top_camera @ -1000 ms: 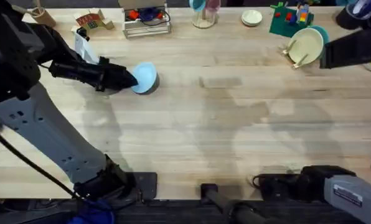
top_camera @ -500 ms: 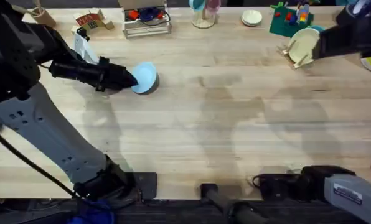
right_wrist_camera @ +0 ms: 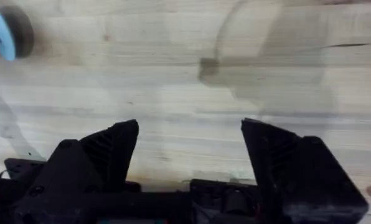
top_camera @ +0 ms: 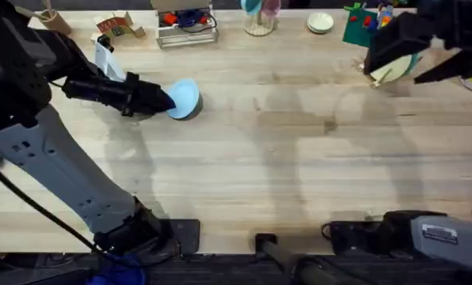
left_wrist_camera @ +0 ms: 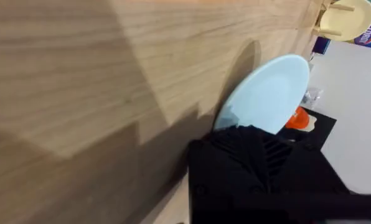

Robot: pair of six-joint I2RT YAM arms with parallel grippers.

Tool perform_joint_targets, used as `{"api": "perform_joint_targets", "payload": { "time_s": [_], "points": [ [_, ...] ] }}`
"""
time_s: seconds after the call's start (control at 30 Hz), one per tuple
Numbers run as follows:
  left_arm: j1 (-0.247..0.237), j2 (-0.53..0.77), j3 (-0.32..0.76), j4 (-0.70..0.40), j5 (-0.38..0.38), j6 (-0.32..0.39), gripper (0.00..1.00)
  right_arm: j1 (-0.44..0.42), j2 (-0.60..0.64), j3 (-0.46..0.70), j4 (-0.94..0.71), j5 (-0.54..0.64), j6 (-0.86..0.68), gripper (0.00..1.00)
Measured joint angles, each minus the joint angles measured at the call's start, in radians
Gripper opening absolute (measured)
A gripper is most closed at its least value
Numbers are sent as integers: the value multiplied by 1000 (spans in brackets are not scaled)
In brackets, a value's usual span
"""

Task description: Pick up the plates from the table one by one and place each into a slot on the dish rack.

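Blue plate gripped on edge at the table's (top_camera: 299, 182) left

Overhead, the left gripper (top_camera: 166, 100) pinches the tilted blue plate (top_camera: 185, 98); the right gripper (right_wrist_camera: 190, 146), jaws wide over bare wood, hovers by the dish rack (top_camera: 378, 75) holding a cream plate (left_wrist_camera: 347, 17)

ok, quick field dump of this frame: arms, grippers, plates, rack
left gripper: shut on the pale blue plate, plate tilted up on the table
right gripper: open, holding nothing, over bare table
right arm: raised at far right, partly covering the dish rack
dish rack: far right, cream plate already slotted
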State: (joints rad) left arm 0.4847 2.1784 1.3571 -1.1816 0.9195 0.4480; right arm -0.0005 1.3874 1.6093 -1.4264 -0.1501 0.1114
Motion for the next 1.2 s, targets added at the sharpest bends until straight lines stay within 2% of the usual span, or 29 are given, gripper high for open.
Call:
{"api": "perform_joint_targets", "payload": {
  "time_s": [0.1,0.47,0.77,1.2],
  "points": [
    [0,0,0,0,0,0,42,25,30,0,33,-4,23,995],
    [0,0,0,0,0,0,40,205,113,0,235,-73,92,993],
    [0,0,0,0,0,0,40,343,246,0,392,-119,151,994],
    [0,0,0,1,0,0,40,503,422,0,617,-129,280,993]
  ]
}}
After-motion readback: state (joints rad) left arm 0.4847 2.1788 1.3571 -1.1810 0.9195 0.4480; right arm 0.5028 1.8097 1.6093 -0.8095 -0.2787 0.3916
